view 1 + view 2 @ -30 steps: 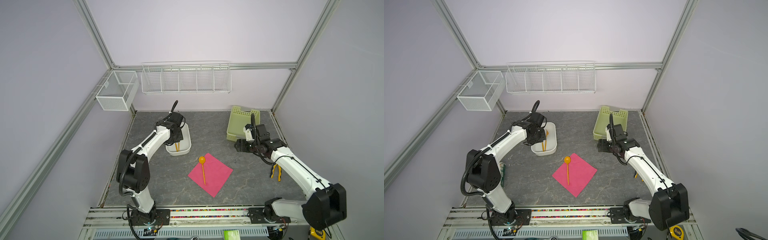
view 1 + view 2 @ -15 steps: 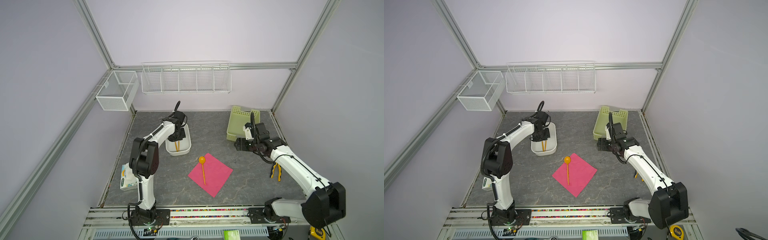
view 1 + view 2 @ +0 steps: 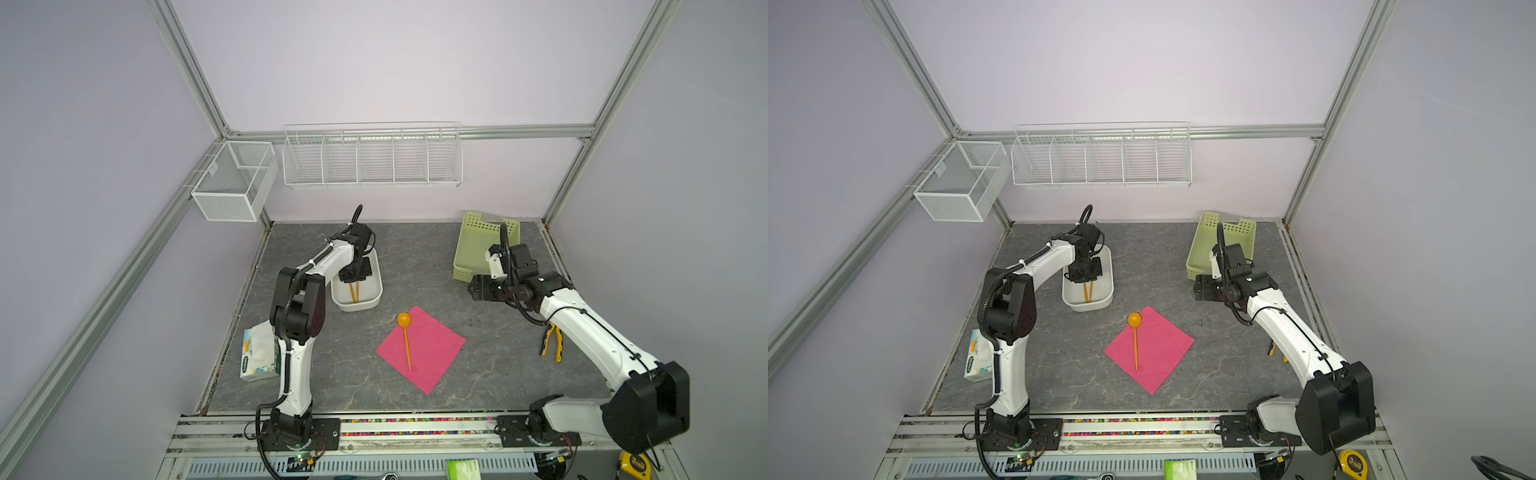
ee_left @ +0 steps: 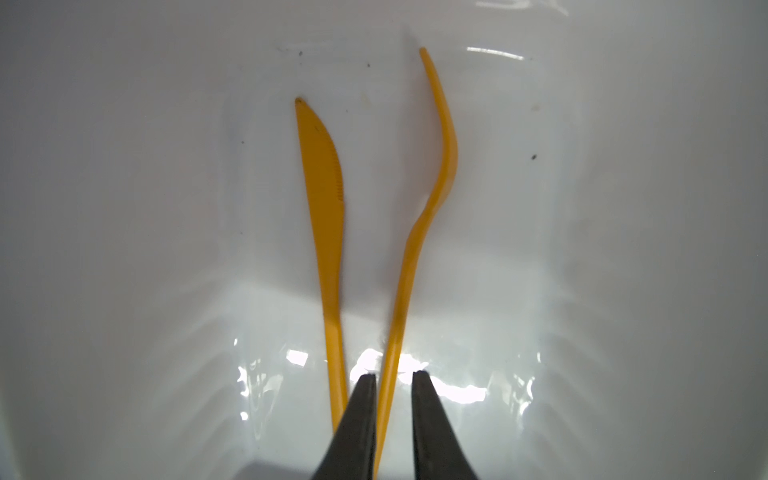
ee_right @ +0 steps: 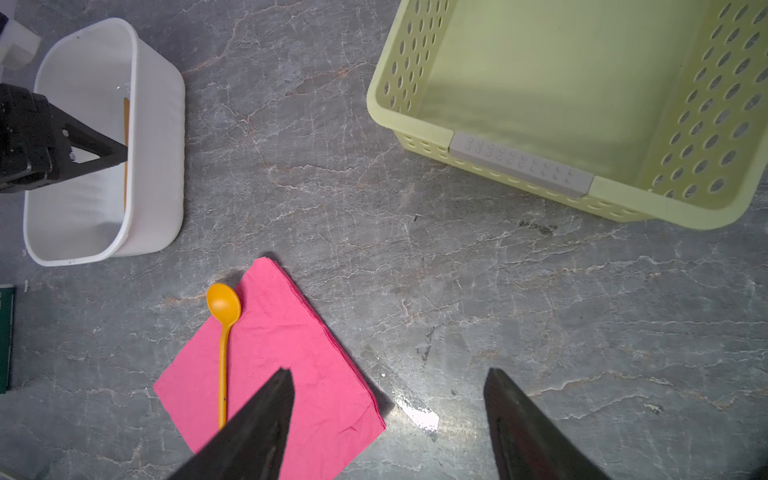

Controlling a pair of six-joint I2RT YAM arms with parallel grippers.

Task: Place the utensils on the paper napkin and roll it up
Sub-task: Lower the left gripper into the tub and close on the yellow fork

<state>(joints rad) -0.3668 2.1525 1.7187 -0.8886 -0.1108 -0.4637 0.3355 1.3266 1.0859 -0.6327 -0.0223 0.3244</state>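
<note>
The pink-red paper napkin [image 3: 432, 349] [image 3: 1160, 353] [image 5: 291, 353] lies flat mid-table, one corner toward the front. The orange spoon [image 3: 405, 340] [image 3: 1135, 340] [image 5: 223, 307] rests on it, its bowl over the far-left edge. The knife [image 4: 324, 199] and fork [image 4: 436, 187] lie in the white tub [image 3: 374, 299] [image 3: 1106, 299] [image 5: 158, 166]. My left gripper [image 4: 395, 374] [image 3: 355, 276] reaches down into the tub. Its jaws stand narrowly apart around the fork's handle, which touches one finger. My right gripper [image 5: 389, 370] [image 3: 473, 289] hovers open and empty above the table, right of the napkin.
A pale green perforated basket [image 3: 486, 245] [image 5: 540, 104] stands at the back right, just behind the right gripper. A tissue box [image 3: 259, 353] lies at the left edge by the left arm. Yellow-handled pliers [image 3: 555, 343] lie at the right. Wire baskets [image 3: 370, 160] hang on the back wall.
The left arm's elbow swung up and back from its low pose, uncovering the tissue box, while its gripper stayed in the tub. The right arm has not moved.
</note>
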